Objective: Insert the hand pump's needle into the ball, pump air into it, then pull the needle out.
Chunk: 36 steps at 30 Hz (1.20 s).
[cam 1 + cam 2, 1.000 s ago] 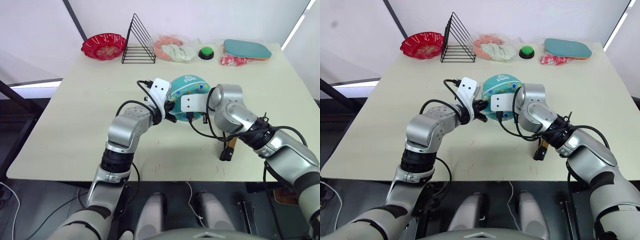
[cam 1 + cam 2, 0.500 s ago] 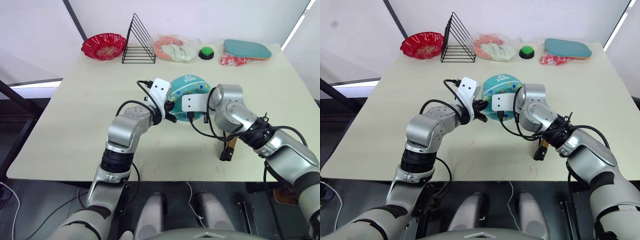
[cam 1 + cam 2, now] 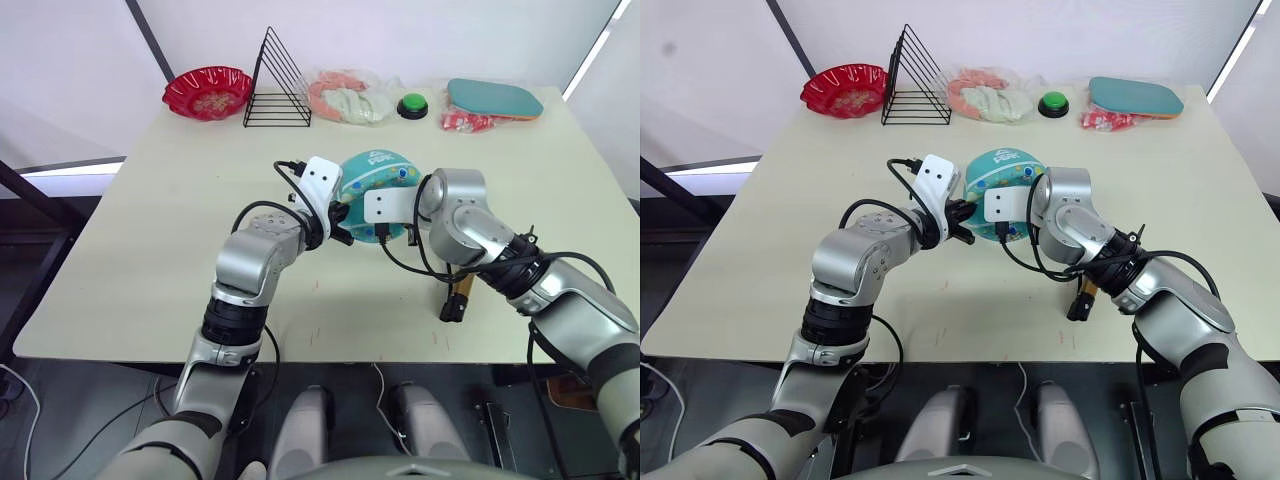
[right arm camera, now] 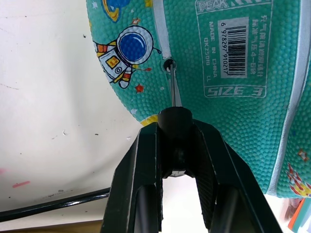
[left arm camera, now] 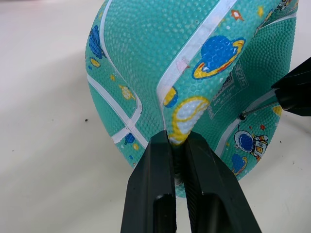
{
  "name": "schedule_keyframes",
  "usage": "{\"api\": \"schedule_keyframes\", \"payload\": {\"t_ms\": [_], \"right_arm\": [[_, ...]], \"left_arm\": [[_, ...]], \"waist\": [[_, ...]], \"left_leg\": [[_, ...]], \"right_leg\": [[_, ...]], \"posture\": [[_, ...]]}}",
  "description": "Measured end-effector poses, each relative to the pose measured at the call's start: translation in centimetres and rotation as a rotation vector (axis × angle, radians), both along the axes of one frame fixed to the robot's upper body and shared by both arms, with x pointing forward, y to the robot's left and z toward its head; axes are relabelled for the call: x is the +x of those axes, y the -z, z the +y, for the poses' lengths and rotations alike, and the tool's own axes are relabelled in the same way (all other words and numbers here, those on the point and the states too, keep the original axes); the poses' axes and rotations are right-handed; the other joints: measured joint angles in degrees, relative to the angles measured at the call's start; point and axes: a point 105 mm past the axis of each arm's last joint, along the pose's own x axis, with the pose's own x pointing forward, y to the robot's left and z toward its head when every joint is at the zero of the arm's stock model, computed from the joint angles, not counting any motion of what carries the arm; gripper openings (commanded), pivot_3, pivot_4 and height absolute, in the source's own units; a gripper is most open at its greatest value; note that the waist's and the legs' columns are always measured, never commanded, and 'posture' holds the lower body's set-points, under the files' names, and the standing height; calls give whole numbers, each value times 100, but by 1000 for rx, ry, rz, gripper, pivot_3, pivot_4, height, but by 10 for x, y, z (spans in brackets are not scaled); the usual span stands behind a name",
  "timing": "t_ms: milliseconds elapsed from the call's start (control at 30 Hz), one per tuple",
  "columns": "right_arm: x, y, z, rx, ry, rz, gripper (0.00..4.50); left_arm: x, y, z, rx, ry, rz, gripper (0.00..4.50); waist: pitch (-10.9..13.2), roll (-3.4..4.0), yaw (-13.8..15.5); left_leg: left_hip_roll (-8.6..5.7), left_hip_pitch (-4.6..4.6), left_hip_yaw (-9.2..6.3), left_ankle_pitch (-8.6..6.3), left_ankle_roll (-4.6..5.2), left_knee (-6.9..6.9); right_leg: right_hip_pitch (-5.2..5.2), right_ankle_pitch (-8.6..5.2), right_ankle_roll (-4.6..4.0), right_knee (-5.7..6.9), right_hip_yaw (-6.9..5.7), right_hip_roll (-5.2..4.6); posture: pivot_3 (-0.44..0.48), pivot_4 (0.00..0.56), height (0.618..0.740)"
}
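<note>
The right gripper (image 4: 176, 145) is clamped on the small black fitting of the needle (image 4: 171, 85), its 2 black fingers (image 4: 141, 179) closed against the fitting's sides. The thin metal pin runs from the fitting to the valve hole of the ball (image 3: 375, 172), its tip sitting at the hole beside an astronaut print and close to the white barcode label. The left gripper (image 5: 177, 160) pinches a raised fold of the ball's teal skin between its nearly closed fingers (image 5: 153, 194), holding the ball from the opposite side. The ball sits on the table (image 3: 150, 230) near its middle, between the 2 wrists. A black hose (image 4: 53, 204) trails across the tabletop under the right gripper. The hand pump (image 3: 455, 297) lies at the table's near edge, partly hidden behind the right forearm, so only its gold body and black end show.

Along the far edge stand a red bowl (image 3: 207, 91), a black wire rack (image 3: 275, 85), a plastic bag of pale items (image 3: 345, 97), a green button (image 3: 411, 106) and a teal paddle (image 3: 495, 98), all well apart from the ball.

Compared with 1 second ago, both arms, the ball and the pump keep the same positions; no shift is visible.
</note>
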Motion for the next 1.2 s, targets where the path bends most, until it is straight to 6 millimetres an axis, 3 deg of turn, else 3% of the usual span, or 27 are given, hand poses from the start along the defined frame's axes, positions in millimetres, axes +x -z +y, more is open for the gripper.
{"api": "schedule_keyframes", "payload": {"t_ms": [800,1200], "right_arm": [[1,5,-1,-34,-15,4,347],[11,12,20,35,-15,78,347]], "left_arm": [[-1,1,-1,0,4,2,0],[0,7,9,-7,-25,10,0]], "waist": [[0,0,-7],[-4,-4,-169]], "left_leg": [[-1,11,-4,1,-1,0],[0,108,-18,2,-4,-17]], "right_leg": [[14,0,0,-1,-3,0],[100,1,-7,-8,-3,13]], "posture": [[0,150,740],[0,150,740]]}}
